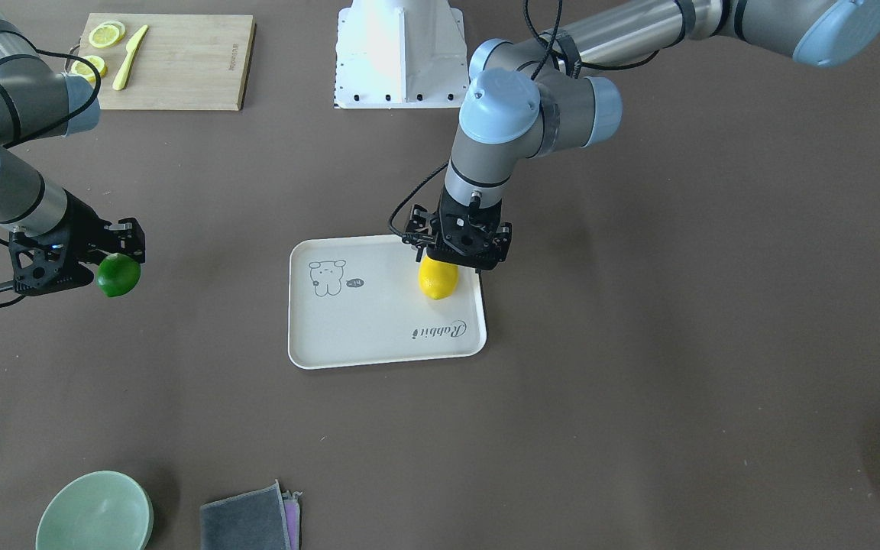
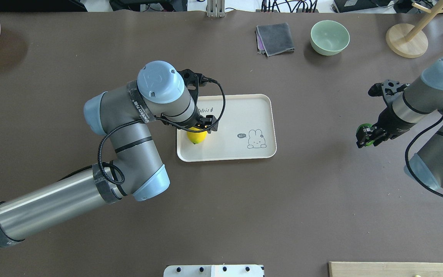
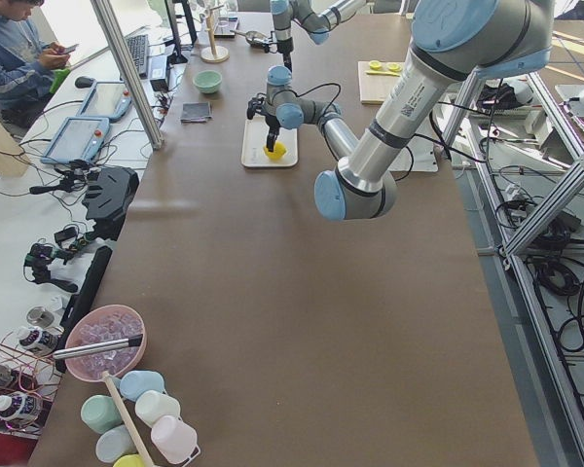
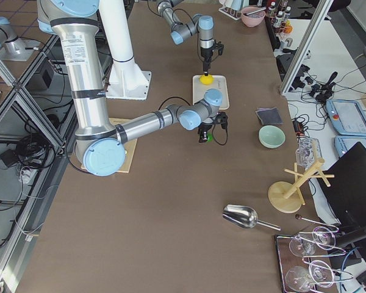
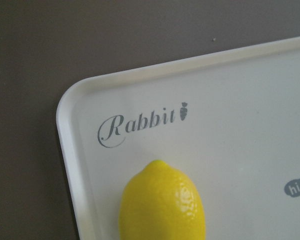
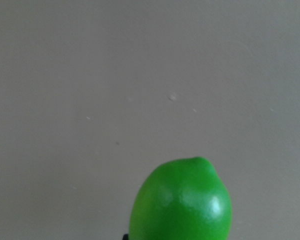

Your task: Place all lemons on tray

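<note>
- L gripper [image 1: 455, 262] sits directly over yellow lemon [image 1: 438, 281], which lies in tray [image 1: 379, 353] corner; we cannot tell if the grip is let go.
- R gripper [image 1: 121, 258] clenches green lemon [image 1: 119, 276] above table [image 1: 638, 382], well apart from tray, prob. next to bring.

The tray [image 1: 379, 344] is cream-white, printed with a grey outline rabbit, a small dark-grey "hi" bubble and grey "Rabbit" script ending in a tiny dark carrot. On it, by the script, lies a glossy yellow lemon [image 1: 438, 281], and well off the tray is a glossy green lemon [image 1: 119, 275]. Around the tray the worktop [image 1: 638, 382] is plain dull brown; past the tray's side away from the robot are a pale mint-green bowl [image 1: 95, 513] and a charcoal-grey cloth [image 1: 245, 523] edged in purple, and toward the robot a light-wood board [image 1: 180, 61] carries yellow slices [image 1: 105, 35] and a pale-yellow knife [image 1: 129, 58].
</note>
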Available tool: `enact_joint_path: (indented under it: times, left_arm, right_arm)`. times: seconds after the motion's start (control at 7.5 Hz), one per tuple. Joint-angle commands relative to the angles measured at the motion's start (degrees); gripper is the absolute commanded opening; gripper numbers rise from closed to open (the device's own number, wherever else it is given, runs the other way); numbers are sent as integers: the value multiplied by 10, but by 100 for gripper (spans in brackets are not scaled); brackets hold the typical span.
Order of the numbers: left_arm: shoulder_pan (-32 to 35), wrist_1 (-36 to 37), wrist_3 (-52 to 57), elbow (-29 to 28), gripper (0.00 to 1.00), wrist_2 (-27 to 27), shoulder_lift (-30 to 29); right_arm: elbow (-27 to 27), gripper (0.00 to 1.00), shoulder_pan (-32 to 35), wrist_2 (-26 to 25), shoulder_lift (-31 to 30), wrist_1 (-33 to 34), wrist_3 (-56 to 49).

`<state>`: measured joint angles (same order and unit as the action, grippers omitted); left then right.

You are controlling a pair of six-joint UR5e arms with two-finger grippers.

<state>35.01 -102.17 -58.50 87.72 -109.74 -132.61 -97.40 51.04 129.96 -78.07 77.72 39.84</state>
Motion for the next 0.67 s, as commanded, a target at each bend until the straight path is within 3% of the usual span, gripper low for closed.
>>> enact_joint_path:
  times: [0.0,0.13,0.53]
  left_arm:
    - [52,7,40,66,97,-29,66]
    - [90,19,102,77,97,-55,101]
    - [138,21,201,68,97,-62,133]
  right_arm:
    - [5,0,-41,-28,91,43,74]
    - [19,0,-80,-67,134,43,129]
    - [107,0,-153,-115,251,37,218]
